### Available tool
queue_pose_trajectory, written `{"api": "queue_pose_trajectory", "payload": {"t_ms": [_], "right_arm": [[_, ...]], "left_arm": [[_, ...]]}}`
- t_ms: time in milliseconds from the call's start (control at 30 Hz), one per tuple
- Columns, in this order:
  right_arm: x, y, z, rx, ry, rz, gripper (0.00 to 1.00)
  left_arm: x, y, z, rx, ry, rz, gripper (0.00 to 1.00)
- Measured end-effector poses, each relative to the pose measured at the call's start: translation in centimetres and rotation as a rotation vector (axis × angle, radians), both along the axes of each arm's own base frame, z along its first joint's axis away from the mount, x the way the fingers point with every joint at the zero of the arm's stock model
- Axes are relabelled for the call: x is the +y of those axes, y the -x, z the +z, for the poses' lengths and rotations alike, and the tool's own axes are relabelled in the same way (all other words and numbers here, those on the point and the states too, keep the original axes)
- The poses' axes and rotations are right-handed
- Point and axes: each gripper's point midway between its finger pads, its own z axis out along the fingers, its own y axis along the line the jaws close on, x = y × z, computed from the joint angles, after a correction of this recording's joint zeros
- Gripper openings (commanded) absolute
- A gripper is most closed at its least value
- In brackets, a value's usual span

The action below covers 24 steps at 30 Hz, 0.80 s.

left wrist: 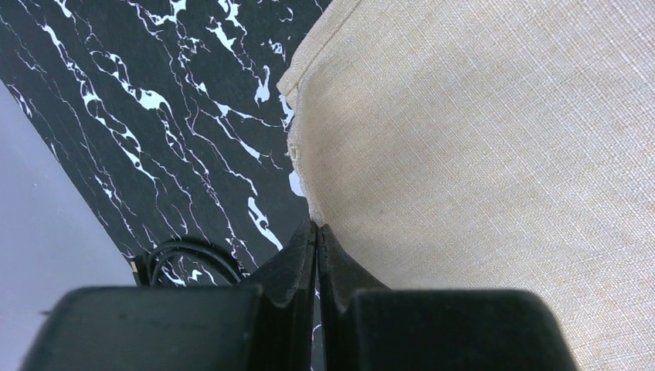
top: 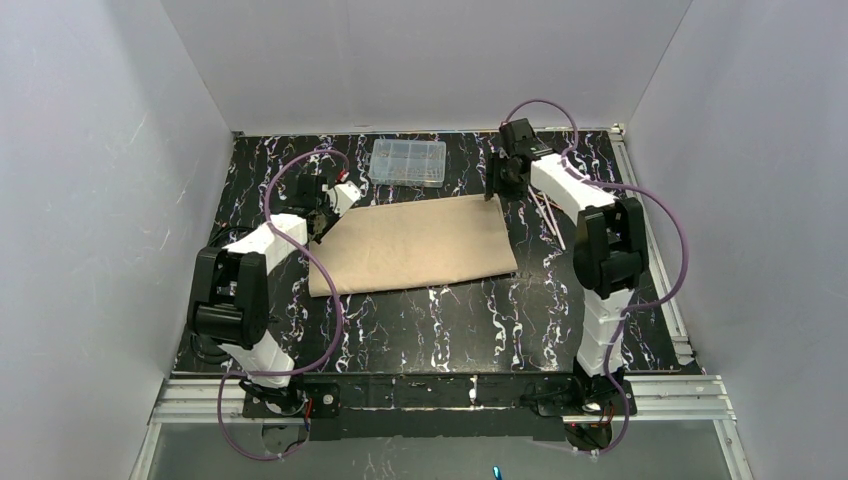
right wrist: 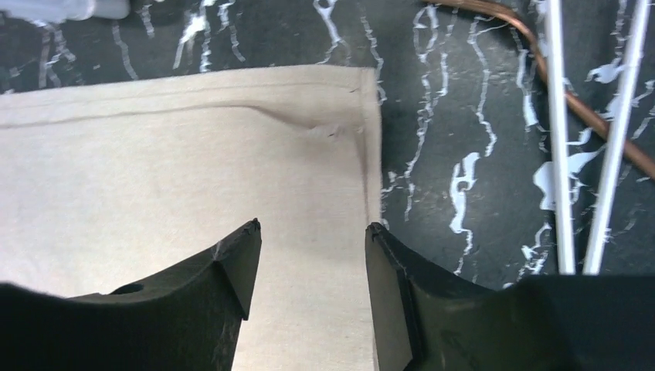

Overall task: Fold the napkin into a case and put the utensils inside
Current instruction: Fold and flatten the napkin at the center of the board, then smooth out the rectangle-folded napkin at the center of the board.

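Note:
The beige napkin [top: 415, 245] lies flat as a wide folded rectangle in the middle of the table. My left gripper [top: 322, 222] is at its far-left corner. In the left wrist view its fingertips [left wrist: 317, 229] are pressed together, pinching the napkin [left wrist: 479, 154] at its hemmed edge. My right gripper [top: 492, 188] hovers over the far-right corner. In the right wrist view it [right wrist: 313, 228] stands open above the napkin [right wrist: 193, 170], astride its right hem, with nothing held. The utensils [top: 548, 215] lie on the table just right of the napkin. One is a curved copper piece [right wrist: 541, 62] and two are thin pale shafts [right wrist: 560, 154].
A clear plastic compartment box [top: 408, 163] stands at the back, just beyond the napkin's far edge. The tabletop [top: 450, 320] is black marble-patterned. White walls close in the left, right and back. Purple cables loop off both arms.

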Motion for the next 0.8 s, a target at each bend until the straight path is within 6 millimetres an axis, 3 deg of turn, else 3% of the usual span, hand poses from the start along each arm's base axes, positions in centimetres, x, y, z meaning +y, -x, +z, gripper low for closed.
{"api": "queue_pose_trajectory", "payload": {"t_ms": [200,400,533,567,700,733,800], "right_arm": [[2.4,1.1,-0.1,-0.008,-0.14,0.076,0.4],[4.2,0.4,-1.2,-0.004,-0.23,0.108,0.36],[3.6,-0.9,-2.8,0.002,-0.268,0.073,0.32],[3.1,-1.2,-3.3,0.006,-0.271,0.058,0.31],[1.4,-2.0,-4.7,0.02,-0.266,0.005,0.32],[1.2,-2.1,-4.9,0.021,-0.261,-0.002,0.4],[0.8,-2.2,-5.2,0.018,-0.245,-0.017,0.49]], "left_arm": [[0.0,0.2,-0.5,0.017,0.002,0.011,0.0],[-0.1,-0.1,-0.2,0.03,0.026,0.048,0.0],[-0.3,-0.7,0.5,0.016,0.045,0.071,0.05],[-0.4,-0.9,0.7,0.013,0.049,0.075,0.08],[-0.4,-1.0,1.2,0.014,0.061,0.093,0.35],[-0.3,-1.0,1.4,0.013,0.061,0.1,0.48],[0.2,-1.3,1.9,0.007,0.052,0.126,0.52]]}}
